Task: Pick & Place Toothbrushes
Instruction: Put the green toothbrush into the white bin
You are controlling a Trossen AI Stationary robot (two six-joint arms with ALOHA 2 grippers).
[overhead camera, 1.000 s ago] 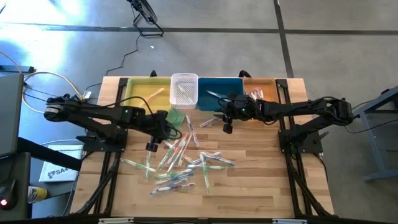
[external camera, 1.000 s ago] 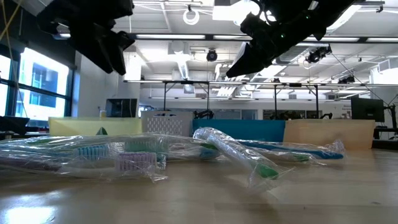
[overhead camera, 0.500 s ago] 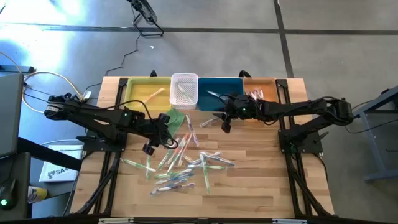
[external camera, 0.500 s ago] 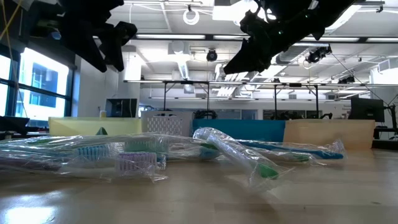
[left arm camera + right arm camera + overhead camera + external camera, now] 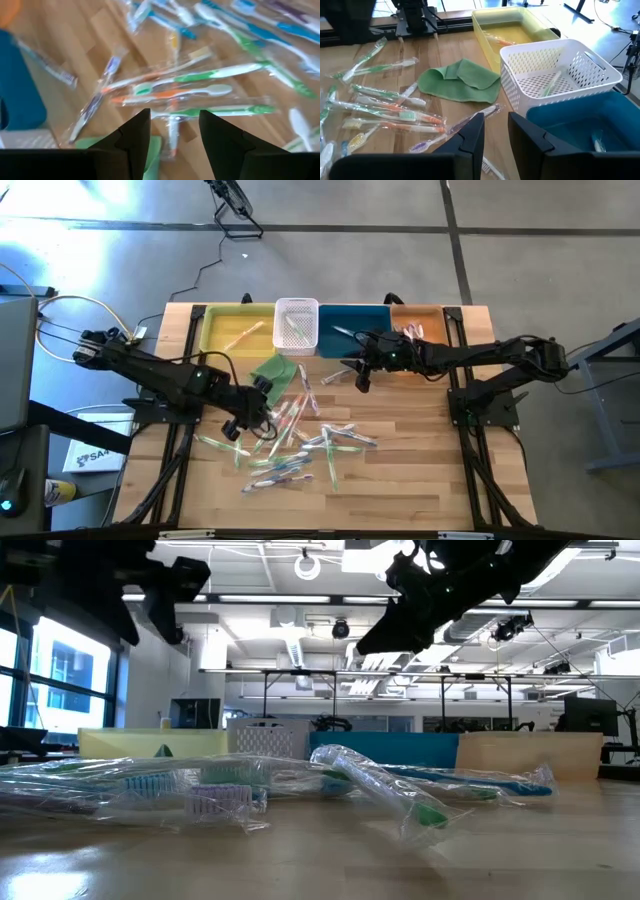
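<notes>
Left gripper (image 5: 243,426): you have it over the left part of the toothbrush pile, fingers (image 5: 134,131) parted with nothing between them; its wrist view looks down on green- and orange-handled brushes lying beneath the gap.

Toothbrushes (image 5: 295,442): you will find most of them scattered in clear wrappers across the middle of the worktop (image 5: 410,480), green, orange, blue and purple handles mixed and partly overlapping. A few more lie in the containers at the far edge.

Green cloth (image 5: 274,370): folded, lying on the worktop just in front of the yellow bin and white basket, next to the pile's far end.

Yellow bin (image 5: 213,332): leftmost container on the far edge; it holds at least one orange-handled brush.

White basket (image 5: 297,307): perforated, between the yellow and blue bins; a green-handled brush lies inside.

Blue bin (image 5: 372,318): right of the basket; one brush shows in it.

Tan bin (image 5: 432,316): rightmost container; pink-red handles lie inside.

Right gripper (image 5: 362,379): you have it above the worktop in front of the blue bin, near the pile's far right edge, fingers (image 5: 471,138) a narrow gap apart and empty; a purple-bristled brush lies on the worktop beyond the tips.
</notes>
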